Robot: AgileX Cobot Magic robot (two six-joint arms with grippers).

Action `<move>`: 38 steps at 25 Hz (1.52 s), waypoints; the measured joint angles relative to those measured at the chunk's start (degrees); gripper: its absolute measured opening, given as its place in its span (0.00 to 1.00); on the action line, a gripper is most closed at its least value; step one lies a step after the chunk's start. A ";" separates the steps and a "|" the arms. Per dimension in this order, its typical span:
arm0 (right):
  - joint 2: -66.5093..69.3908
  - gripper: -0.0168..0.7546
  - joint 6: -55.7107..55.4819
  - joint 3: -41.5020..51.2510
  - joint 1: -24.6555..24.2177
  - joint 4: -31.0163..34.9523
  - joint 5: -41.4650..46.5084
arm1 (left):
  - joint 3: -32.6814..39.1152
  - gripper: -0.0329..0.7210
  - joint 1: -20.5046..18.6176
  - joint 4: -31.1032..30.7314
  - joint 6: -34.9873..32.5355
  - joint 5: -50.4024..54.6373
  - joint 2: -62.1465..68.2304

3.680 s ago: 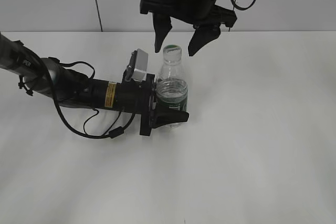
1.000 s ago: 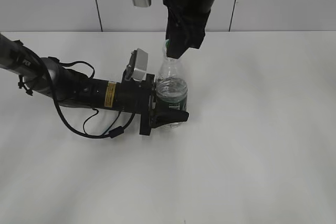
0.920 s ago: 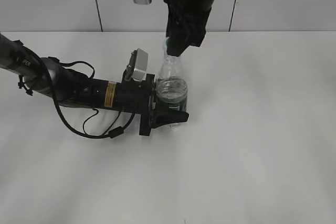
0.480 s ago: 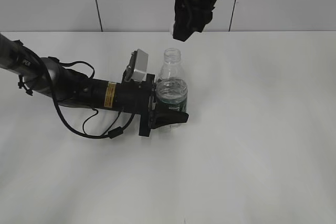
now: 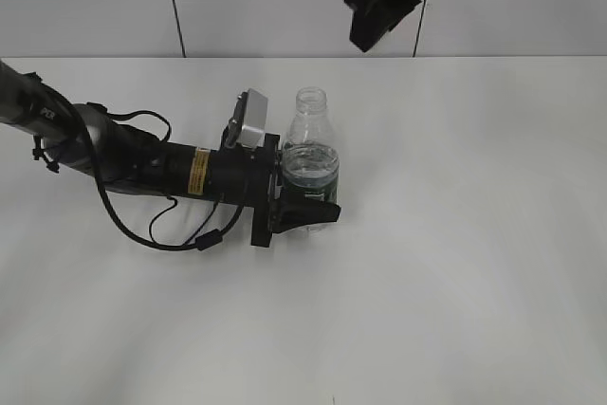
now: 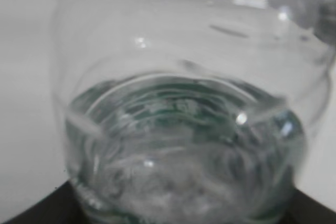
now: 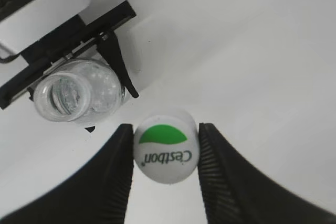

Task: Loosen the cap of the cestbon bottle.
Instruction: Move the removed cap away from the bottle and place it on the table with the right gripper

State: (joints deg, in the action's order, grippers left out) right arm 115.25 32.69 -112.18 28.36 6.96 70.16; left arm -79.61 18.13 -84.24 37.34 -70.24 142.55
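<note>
- Exterior view: the bottle (image 5: 310,154) is standing upright on the white table (image 5: 455,234), left of the middle, with its neck open and no cap on it.
- The left gripper (image 5: 302,198) is lying low along the table, reaching in from the left, and its jaws are standing partly apart, closing on the lower body of the bottle at the green label.
- A small grey camera box (image 5: 250,119) is sitting on top of that arm, just left of the bottle's shoulder.
- The right gripper (image 5: 372,30) is hanging high above the table, up and to the right of the bottle and well apart from it; from here its jaws are looking like one dark mass, so what is between them cannot be told in this view.
- Left wrist view: the bottle (image 6: 184,124) is filling nearly the whole picture, blurred and very close, with green showing through the clear ribbed plastic and water inside.
- Right wrist view: the right gripper (image 7: 165,153) is pinching the cap (image 7: 165,148) between its two ribbed fingers (image 7: 220,177), one pad on each side, with the jaws only as wide as the cap.
- The cap is facing the camera, showing its green half-circle and the word Cestbon.
- Above and to the left, the open mouth of the bottle (image 7: 79,97) is showing, with the left gripper's black finger (image 7: 118,64) beside it.
</note>
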 joint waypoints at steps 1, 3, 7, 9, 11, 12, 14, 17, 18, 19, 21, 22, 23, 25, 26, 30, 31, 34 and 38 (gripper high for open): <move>-0.07 0.39 -1.92 0.07 -1.82 1.34 0.00 | 0.00 0.59 0.00 -0.05 0.00 0.00 0.00; -0.21 0.39 -5.04 1.12 -5.47 3.93 0.00 | 0.00 0.59 0.00 -0.06 0.00 0.00 0.00; -0.28 0.39 -10.18 6.58 -12.01 5.06 -0.07 | 0.00 0.59 -0.07 -0.11 0.00 -0.05 0.00; -0.28 0.39 -11.95 10.51 -14.62 5.06 -0.20 | 0.00 0.59 -0.07 -0.11 0.00 -0.12 0.00; -0.28 0.39 -13.41 14.47 -16.60 5.17 -1.78 | 0.00 0.59 -0.07 -0.11 0.00 -0.12 0.00; -0.28 0.39 -14.22 16.74 -17.54 5.27 -3.46 | 0.00 0.59 -0.07 -0.11 0.00 -0.12 0.00; -0.28 0.39 -16.01 20.98 -18.94 5.32 -7.28 | 0.00 0.59 -0.07 -0.11 0.00 -0.12 0.00; -0.28 0.39 -18.75 28.20 -20.13 5.11 -13.71 | 0.00 0.59 -0.07 -0.12 0.00 -0.18 0.00; -0.28 0.39 -19.73 30.07 -20.26 4.74 -15.93 | 0.00 0.59 -0.07 -0.12 0.00 -0.18 0.00; -0.28 0.39 -20.82 32.17 -20.31 4.16 -18.03 | 0.00 0.59 -0.07 -0.12 0.00 -0.18 0.00; -0.28 0.39 -22.77 35.22 -20.31 2.84 -21.28 | 0.00 0.59 -0.07 -0.12 0.00 -0.18 0.00; -0.28 0.39 -23.39 36.39 -20.31 2.55 -22.91 | 0.00 0.59 -0.07 -0.17 0.00 -0.18 0.00; -0.28 0.39 -23.82 37.32 -20.31 2.40 -24.68 | 0.00 0.59 -0.07 -0.17 0.00 -0.18 0.00; -0.28 0.39 -24.71 38.54 -20.31 2.28 -28.07 | 0.00 0.59 -0.07 -0.17 0.00 -0.18 0.00; -0.28 0.39 -25.35 39.00 -20.31 2.28 -29.68 | 0.00 0.59 -0.07 -0.17 0.00 -0.18 0.00; -0.28 0.39 -26.83 40.44 -20.31 2.28 -34.04 | 0.00 0.59 -0.07 -0.17 0.00 -0.18 0.00; -0.28 0.39 -26.95 40.69 -20.31 2.28 -34.79 | 0.00 0.59 -0.07 -0.17 0.00 -0.18 0.00; -0.28 0.39 -27.42 40.82 -20.31 2.28 -36.08 | 0.00 0.59 -0.07 -0.17 0.00 -0.18 0.00; -0.16 0.39 -28.09 40.82 -20.31 2.26 -36.44 | 0.00 0.59 -0.07 -0.17 0.00 -0.18 0.00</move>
State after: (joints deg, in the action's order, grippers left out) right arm 115.09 4.61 -71.36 8.05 9.21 33.72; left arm -79.61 18.07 -84.41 37.34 -70.42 142.55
